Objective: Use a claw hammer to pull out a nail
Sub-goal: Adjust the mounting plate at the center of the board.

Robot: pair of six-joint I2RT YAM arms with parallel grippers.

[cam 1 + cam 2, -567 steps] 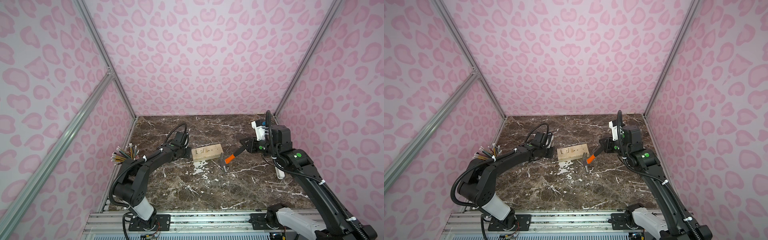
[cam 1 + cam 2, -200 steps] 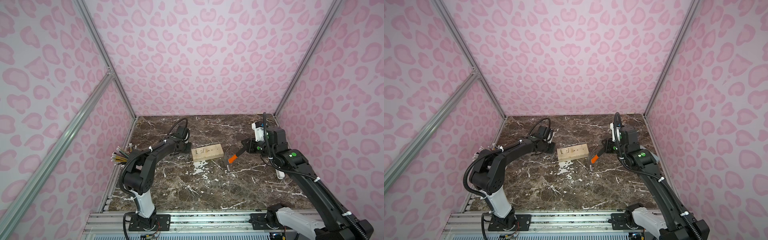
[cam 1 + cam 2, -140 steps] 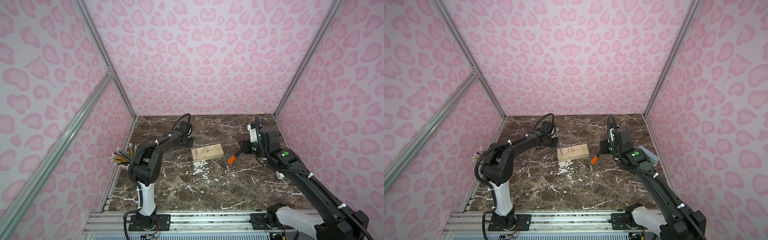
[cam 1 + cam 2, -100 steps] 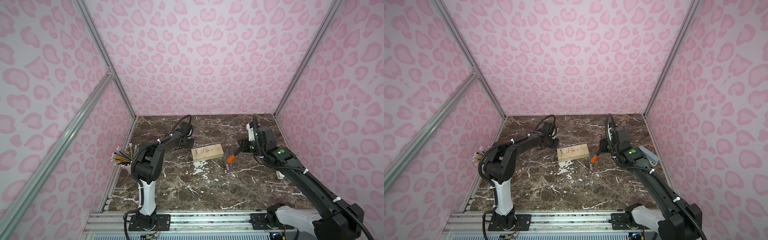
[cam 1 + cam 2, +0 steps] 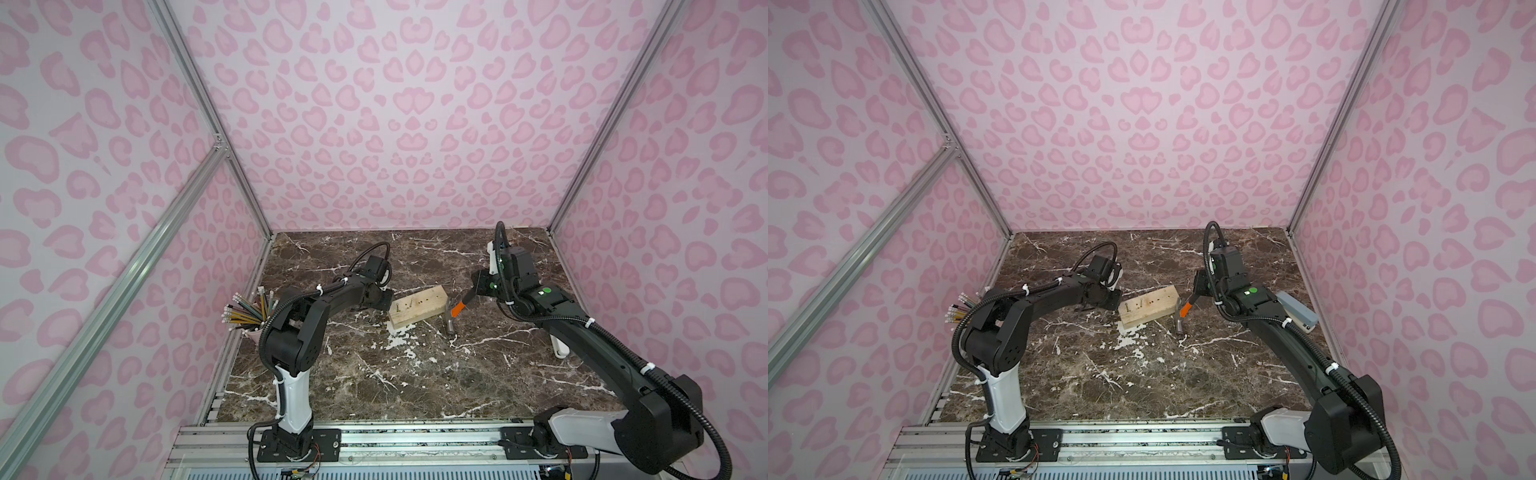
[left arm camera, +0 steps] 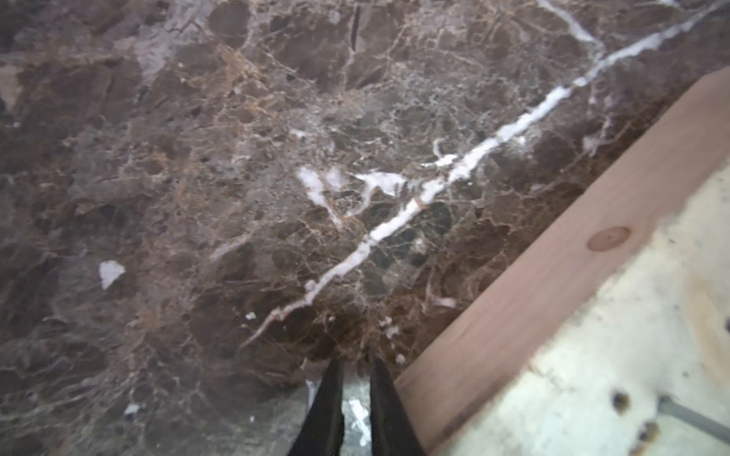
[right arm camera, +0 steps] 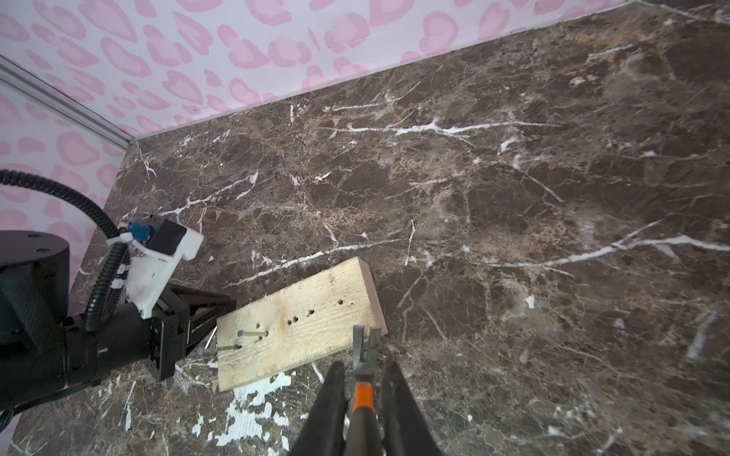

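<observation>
The claw hammer [image 5: 449, 325] [image 5: 1179, 323] hangs steeply, silver head down by the right end of the wood block [image 5: 417, 309] [image 5: 1148, 309]. My right gripper [image 7: 363, 369] [image 5: 478, 289] is shut on its black shaft just above the orange collar [image 7: 363, 395]. The forked claw [image 7: 365, 339] overlaps the block's near right corner. Two bent nails [image 7: 251, 334] stick out near the block's left end. Barely open, my left gripper [image 6: 356, 362] [image 5: 384, 297] shows bare marble through a thin slit. It is low at the block's left end [image 6: 592, 316].
A cup of pencils [image 5: 249, 316] stands at the left wall beside the left arm. A grey and white object [image 5: 559, 349] lies by the right wall. White scuffs [image 5: 399, 338] mark the marble in front of the block.
The left arm has lowered its gripper a little at the block's left end. The right gripper has carried the hammer back and left, closer to the block's right end.
</observation>
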